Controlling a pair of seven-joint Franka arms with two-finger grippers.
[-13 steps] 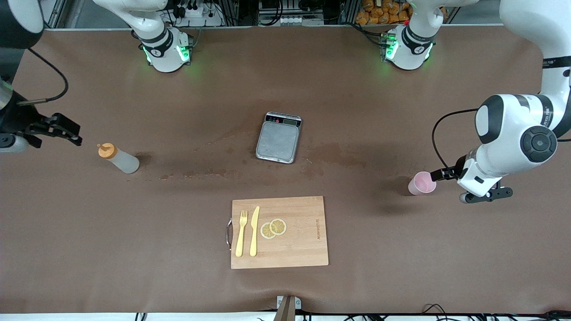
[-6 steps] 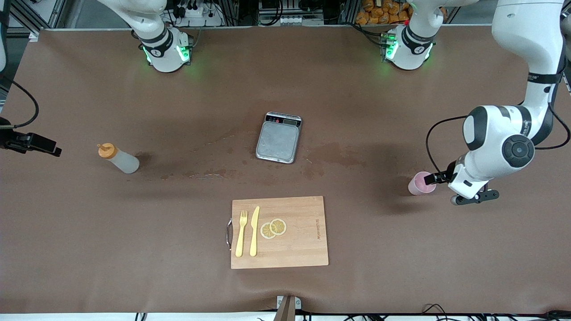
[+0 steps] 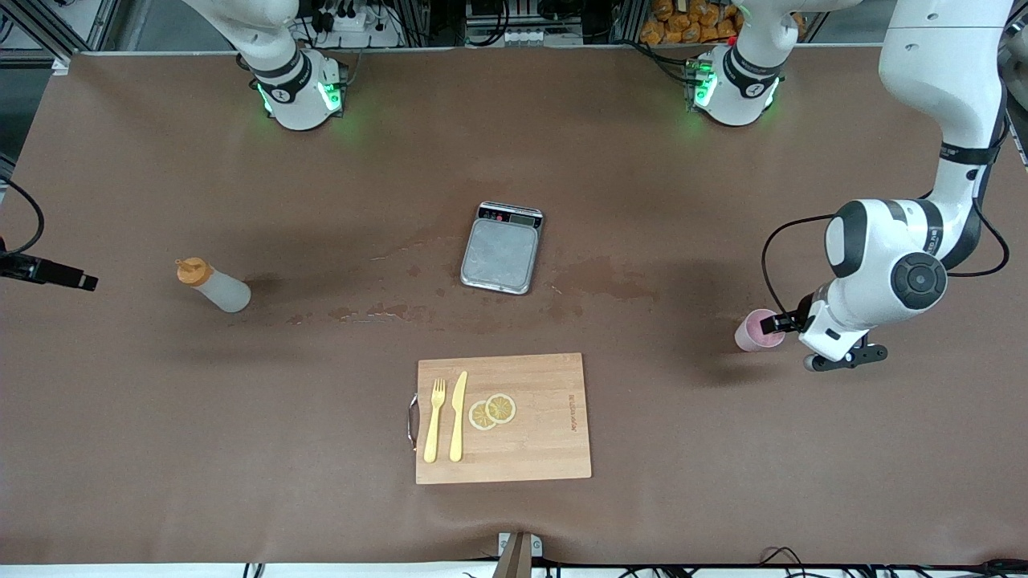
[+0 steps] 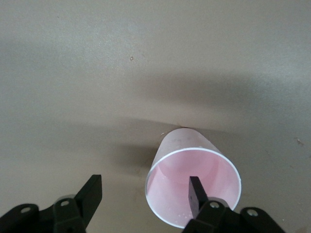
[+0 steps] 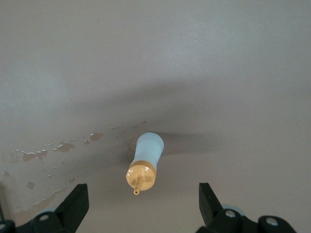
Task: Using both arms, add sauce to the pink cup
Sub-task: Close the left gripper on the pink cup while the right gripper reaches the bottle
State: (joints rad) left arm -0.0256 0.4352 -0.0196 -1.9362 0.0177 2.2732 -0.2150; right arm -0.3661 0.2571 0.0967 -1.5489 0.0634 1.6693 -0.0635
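At the left arm's end, upright light-pink cup, rim between left gripper's spread fingers; right gripper wide.

No legible text — only a blurred, unreadable mark on the cutting board.

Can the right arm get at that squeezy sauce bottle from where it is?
Probably yes: the sauce bottle stands upright and alone on the table, in line with the open right gripper, nothing between them.

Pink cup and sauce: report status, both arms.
Left end effector open, one finger inside pink cup, one outside. Right end effector open above upright sauce, no contact. Nothing in the way.
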